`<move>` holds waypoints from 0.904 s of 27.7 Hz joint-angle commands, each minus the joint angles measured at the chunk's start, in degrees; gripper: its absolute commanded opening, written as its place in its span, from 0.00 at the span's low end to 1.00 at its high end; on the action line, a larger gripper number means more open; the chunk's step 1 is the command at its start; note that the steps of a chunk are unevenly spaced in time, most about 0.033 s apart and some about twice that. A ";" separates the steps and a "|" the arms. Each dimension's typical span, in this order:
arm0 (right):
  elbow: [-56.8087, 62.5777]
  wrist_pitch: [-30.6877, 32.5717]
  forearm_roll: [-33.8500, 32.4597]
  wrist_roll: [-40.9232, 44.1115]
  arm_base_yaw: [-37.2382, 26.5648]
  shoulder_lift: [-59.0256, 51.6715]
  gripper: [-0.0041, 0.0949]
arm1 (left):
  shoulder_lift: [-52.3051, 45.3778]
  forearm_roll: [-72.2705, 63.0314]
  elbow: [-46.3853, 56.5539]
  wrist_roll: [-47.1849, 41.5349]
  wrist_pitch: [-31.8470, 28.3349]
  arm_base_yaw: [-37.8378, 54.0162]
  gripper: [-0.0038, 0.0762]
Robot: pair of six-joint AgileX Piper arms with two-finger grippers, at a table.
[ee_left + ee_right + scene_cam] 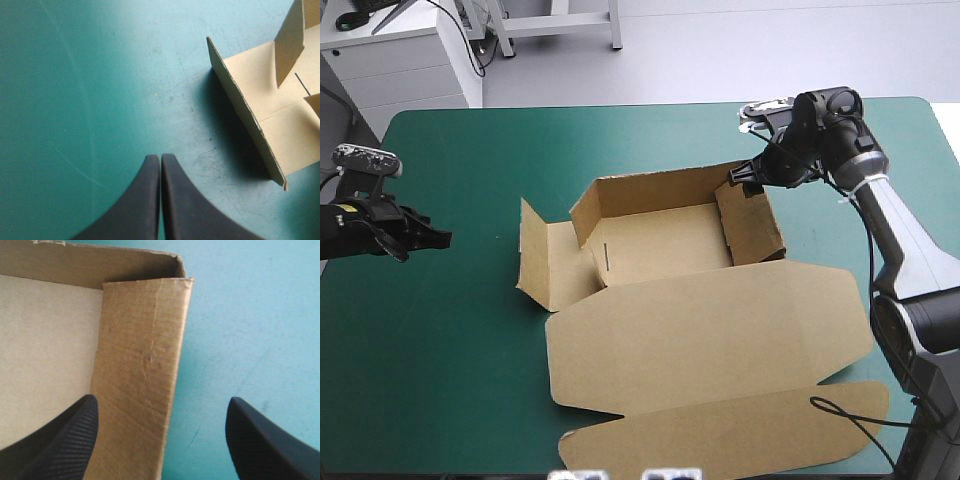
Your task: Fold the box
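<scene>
- Fingers, right arm: the right fingers [65, 440] stand wide apart and hold nothing. They are at the far right corner of the box [665, 245]. One finger is over the inside of the box and the other over the bare teal-green cover. The raised side wall [142, 365] stands between them.
- Fingers, left arm: the left fingers [172, 200] are pressed together into one point and hold nothing. They hover over the bare tabletop [75, 100] to the left of the box, aimed toward it but apart from it.
- Box: brown board, partly built, at the middle of the tabletop. The far wall [650, 188] and the right side wall are up. On the left, the end flap [245, 115] stands upright at the outer edge of a panel that lies open on the cover. The lid [720, 330] lies flat toward the near edge.
- Handling, as a judgement: the board looks light and stiff, and should bend cleanly only along its scored creases. Being light, it will likely slide on the smooth cover if pushed from one side alone. It probably needs a steadying touch on the opposite side. Its thin edges could crush or kink under a hard pinch.
- Where to take hold, as a judgement: pinch across the top edge of an upright wall, close to a corner where the board is stiffest. The left flap looks best moved by pressing its outer face, low and near its crease.
</scene>
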 commanded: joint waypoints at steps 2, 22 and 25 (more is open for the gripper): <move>-1.64 0.49 0.07 0.05 0.07 -0.01 0.69 | -1.21 -1.89 -1.44 -0.51 -1.95 0.13 0.04; -1.64 0.49 8.12 0.00 0.07 5.90 0.02 | -1.21 -2.15 -1.44 -0.11 -2.34 0.13 0.04; -1.64 0.49 8.12 -1.77 -0.07 4.30 0.02 | -1.21 -2.07 -1.44 -0.11 -2.34 0.13 0.04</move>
